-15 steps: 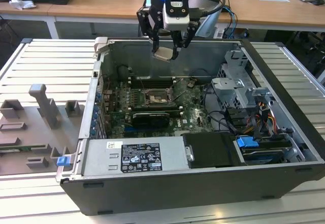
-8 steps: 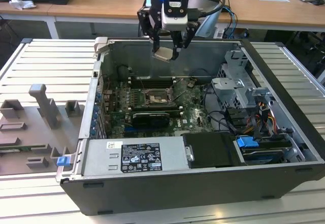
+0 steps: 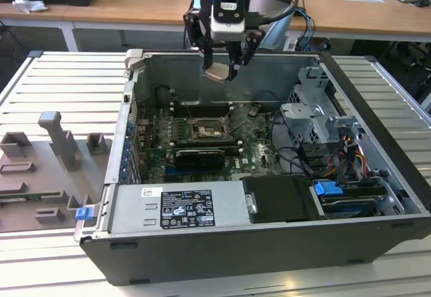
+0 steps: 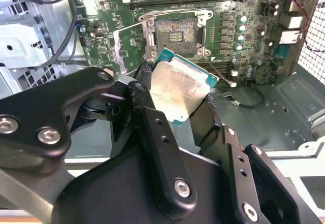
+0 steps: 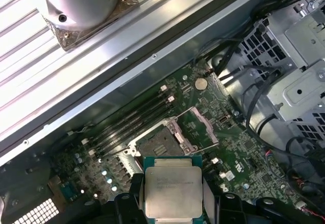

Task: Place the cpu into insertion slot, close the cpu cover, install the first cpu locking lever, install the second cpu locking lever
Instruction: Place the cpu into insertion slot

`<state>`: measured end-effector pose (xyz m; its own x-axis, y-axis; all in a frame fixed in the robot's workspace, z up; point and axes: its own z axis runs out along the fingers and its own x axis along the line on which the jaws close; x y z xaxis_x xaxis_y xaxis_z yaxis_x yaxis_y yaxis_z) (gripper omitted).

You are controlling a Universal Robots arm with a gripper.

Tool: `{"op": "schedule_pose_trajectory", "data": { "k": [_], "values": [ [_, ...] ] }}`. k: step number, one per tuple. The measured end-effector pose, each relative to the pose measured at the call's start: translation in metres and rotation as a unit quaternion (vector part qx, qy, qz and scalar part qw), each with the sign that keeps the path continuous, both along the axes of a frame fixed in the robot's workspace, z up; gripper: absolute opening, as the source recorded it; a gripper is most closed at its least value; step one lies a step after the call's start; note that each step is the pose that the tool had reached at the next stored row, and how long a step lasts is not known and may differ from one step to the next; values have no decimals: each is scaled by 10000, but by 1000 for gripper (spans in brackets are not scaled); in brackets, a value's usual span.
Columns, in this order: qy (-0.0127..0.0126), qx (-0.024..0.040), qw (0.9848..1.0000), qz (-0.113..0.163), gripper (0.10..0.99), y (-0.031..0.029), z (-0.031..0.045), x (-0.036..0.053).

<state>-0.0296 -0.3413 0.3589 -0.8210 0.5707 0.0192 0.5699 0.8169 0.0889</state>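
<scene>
End effector [image 4: 177,101] pinches the flat silvery-beige, green-edged cpu [image 4: 175,88], clear of the insertion slot [image 4: 175,32].

Open computer case [image 3: 222,263] on a slatted table [image 3: 67,81] — power supply [image 3: 178,206] inside, grey fixtures [image 3: 57,135] just beside it.

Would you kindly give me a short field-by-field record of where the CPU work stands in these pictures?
gripper: black two-finger gripper, shut on the cpu
cpu: flat square silvery-beige chip, held in the air, not seated
insertion slot: square silver-rimmed socket with dark centre, empty
cpu cover: thin silver metal frame, swung open
setting: open black and grey computer case, gripper above it
</scene>
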Motion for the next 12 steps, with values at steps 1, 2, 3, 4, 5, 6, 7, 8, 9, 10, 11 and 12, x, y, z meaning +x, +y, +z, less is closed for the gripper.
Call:
{"op": "schedule_pose_trajectory", "data": {
  "k": [1, 2, 3, 4, 5, 6, 7, 8, 9, 10, 11, 12],
  "values": [
    [0, 0, 10000, -29, 541, 0, -1, 0],
    [0, -1, 10000, -57, 541, 0, -1, 0],
    [0, 0, 10000, -87, 541, 0, -2, 0],
    [0, 0, 9999, -116, 541, 0, -3, 0],
    [0, -1, 9999, -146, 541, 0, -3, 0],
    [0, 0, 9998, -176, 541, 0, -4, 0],
    [0, 0, 9998, -203, 541, 0, -4, 0],
    [0, 0, 9997, -245, 541, 0, -5, 0],
    [0, 0, 9996, -274, 541, 0, -6, 0],
    [0, -1, 9995, -309, 541, 0, -6, 0],
    [0, -1, 9994, -334, 541, 0, -7, 0],
    [0, -1, 9993, -361, 541, 0, -7, 0]
  ]
}}
